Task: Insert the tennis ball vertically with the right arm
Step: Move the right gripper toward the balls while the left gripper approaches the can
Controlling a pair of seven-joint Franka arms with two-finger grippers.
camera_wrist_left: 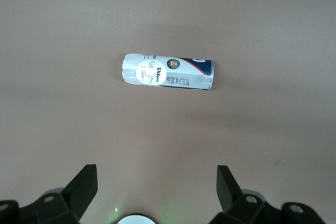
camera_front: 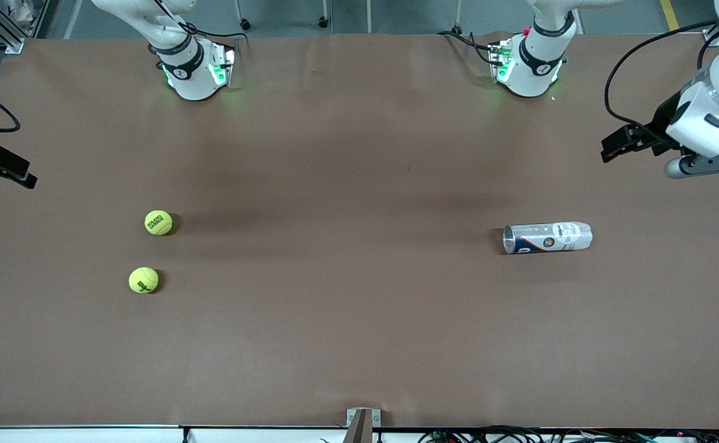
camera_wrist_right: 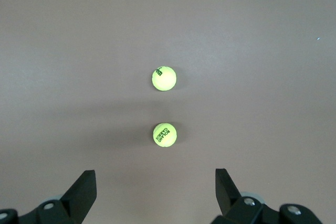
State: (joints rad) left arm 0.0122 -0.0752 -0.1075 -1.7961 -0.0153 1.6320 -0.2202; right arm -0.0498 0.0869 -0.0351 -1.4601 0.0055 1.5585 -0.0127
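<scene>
Two yellow tennis balls lie toward the right arm's end of the table: one with two lines of print, the other nearer to the front camera. A clear ball can with a white and blue label lies on its side toward the left arm's end, its metal-rimmed mouth facing the balls. My right gripper hangs open and empty over the table's edge, apart from the balls. High over the other end, my left gripper waits open and empty.
Brown paper covers the table. Both arm bases stand at the edge farthest from the front camera. A small bracket sits at the nearest edge.
</scene>
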